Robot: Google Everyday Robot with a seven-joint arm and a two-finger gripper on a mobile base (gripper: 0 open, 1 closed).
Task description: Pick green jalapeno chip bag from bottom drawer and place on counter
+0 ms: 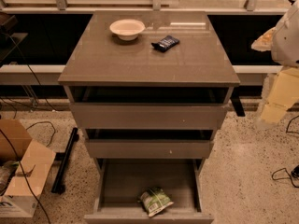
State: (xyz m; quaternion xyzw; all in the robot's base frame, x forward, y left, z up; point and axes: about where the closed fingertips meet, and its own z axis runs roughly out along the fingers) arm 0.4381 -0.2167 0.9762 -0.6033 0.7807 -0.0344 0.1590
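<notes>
The green jalapeno chip bag (154, 200) lies in the open bottom drawer (117, 181), near its front edge and a little right of centre. The counter (149, 55) tops the cabinet. My gripper (276, 101) hangs at the far right of the view, beside the cabinet above the height of the counter top, well above and to the right of the bag. It holds nothing that I can see.
A white bowl (127, 29) and a dark navy packet (165, 43) sit on the counter's far half. The top drawer (149, 115) and the middle drawer (149, 148) are pulled out slightly. A cardboard box (21, 171) and cables lie on the floor at left.
</notes>
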